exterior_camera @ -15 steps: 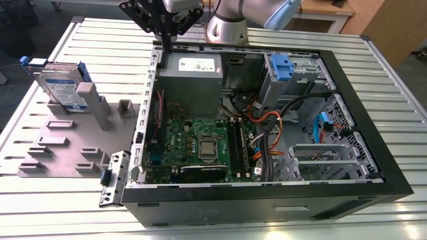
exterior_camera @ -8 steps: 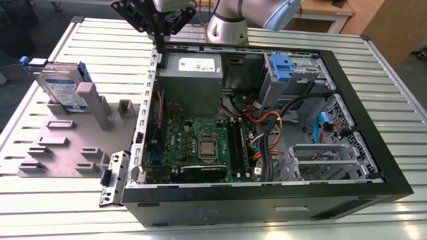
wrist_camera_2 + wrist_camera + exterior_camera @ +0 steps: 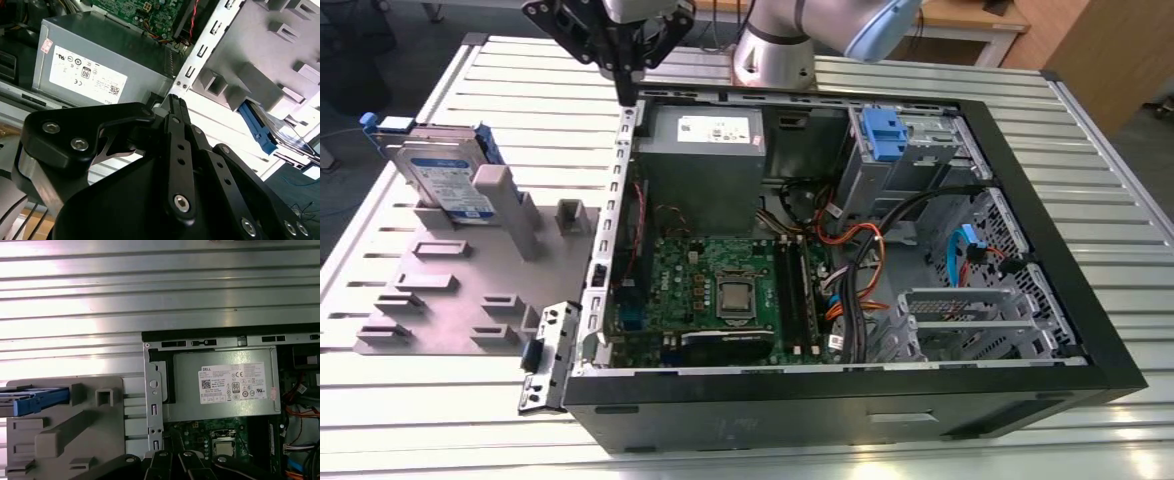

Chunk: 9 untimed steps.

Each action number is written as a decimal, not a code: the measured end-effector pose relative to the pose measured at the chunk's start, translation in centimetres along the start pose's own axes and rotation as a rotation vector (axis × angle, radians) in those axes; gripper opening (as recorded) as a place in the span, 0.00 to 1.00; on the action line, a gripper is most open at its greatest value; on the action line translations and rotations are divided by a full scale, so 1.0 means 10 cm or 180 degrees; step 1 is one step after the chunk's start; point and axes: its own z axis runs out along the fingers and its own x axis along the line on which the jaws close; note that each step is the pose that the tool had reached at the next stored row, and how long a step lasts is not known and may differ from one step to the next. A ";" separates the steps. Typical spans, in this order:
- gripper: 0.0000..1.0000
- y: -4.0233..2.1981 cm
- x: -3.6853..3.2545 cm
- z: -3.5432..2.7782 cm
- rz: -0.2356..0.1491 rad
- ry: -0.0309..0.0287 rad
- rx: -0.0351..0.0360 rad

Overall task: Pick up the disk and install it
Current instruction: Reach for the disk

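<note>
We see claw [image 3: 628,95] pressed together, empty, at the case [image 3: 787,410] edge; disk [image 3: 443,178] stands in rack [image 3: 454,290] beside the case.

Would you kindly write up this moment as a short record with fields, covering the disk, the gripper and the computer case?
computer case: lies open on the slatted table, motherboard exposed
disk: stands on edge in the grey fixture plate, at the exterior view's left of the computer case, untouched
gripper: shut, empty, above the computer case's corner by the power supply
task state: disk not yet picked up
</note>
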 end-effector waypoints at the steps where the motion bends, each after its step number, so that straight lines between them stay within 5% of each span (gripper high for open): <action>1: 0.11 -0.001 0.016 0.000 0.0000 0.0000 0.0000; 9: 0.11 -0.011 0.139 -0.004 0.0000 0.0000 0.0000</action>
